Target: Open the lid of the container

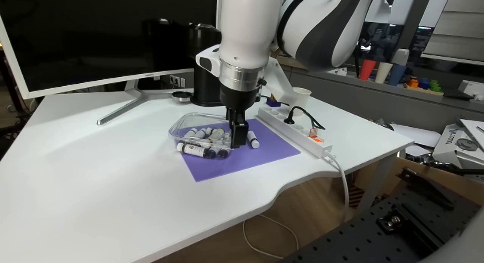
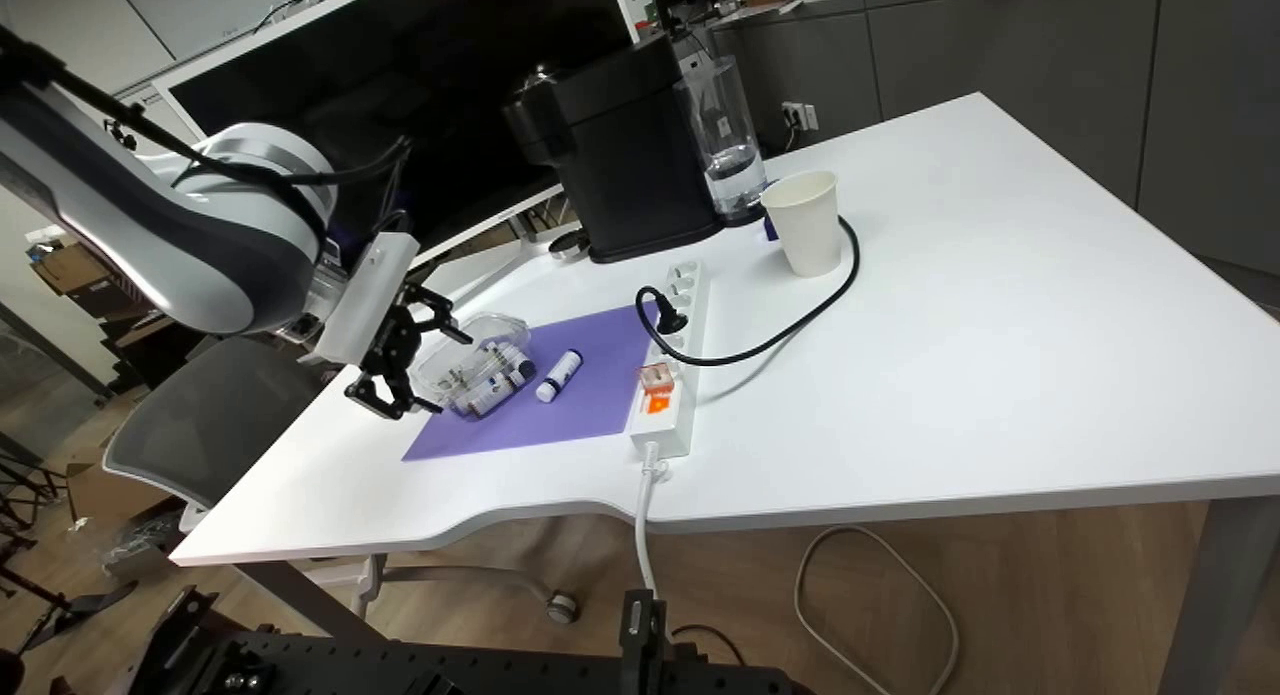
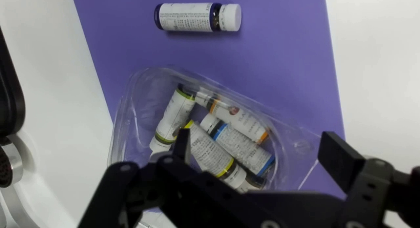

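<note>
The container (image 1: 177, 126) is a clear plastic box with several small labelled bottles inside, lying on a purple mat. It shows in the exterior view (image 2: 497, 327) and the wrist view (image 3: 144, 85). Its clear lid is hard to tell from the body; it looks closed in the wrist view, where a clear corner tab (image 3: 300, 146) sticks out. My gripper (image 2: 453, 373) is open and empty over the container, also in the exterior view (image 1: 238, 138). In the wrist view, the jaws (image 3: 259, 152) straddle the tabbed corner. Whether a finger touches the plastic cannot be told. The gripper hides the container's near part.
A loose bottle (image 3: 197, 17) lies on the purple mat (image 2: 600, 375) beside the container. A white power strip (image 2: 665, 415) with a black cable stands beyond it. A black coffee machine (image 2: 640, 155), a paper cup (image 2: 805, 225) and a large monitor (image 1: 106, 36) stand behind.
</note>
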You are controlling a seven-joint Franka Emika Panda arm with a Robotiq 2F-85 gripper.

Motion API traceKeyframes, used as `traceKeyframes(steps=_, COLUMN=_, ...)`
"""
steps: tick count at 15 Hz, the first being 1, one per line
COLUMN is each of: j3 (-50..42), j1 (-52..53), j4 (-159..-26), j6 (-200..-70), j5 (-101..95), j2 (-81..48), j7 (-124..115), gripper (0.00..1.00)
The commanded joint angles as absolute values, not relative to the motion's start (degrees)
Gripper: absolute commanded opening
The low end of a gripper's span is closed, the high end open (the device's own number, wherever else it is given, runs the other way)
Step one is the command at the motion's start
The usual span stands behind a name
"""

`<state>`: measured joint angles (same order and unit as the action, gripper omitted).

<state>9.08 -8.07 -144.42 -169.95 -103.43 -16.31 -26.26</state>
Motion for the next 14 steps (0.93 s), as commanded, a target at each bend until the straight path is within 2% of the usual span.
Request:
traceKeyframes(steps=1, j3=9.17, j1=-8.38, j4=-142.34, j6=-169.16, j5=-105.31, j2=-17.18, j7=-29.25, gripper=1.00)
traceKeyframes(steps=14, j3=9.76, j1=-8.96, j4=-138.28, j6=-168.91, j5=-108.64, j2=-17.21, j7=-35.21, gripper=1.00)
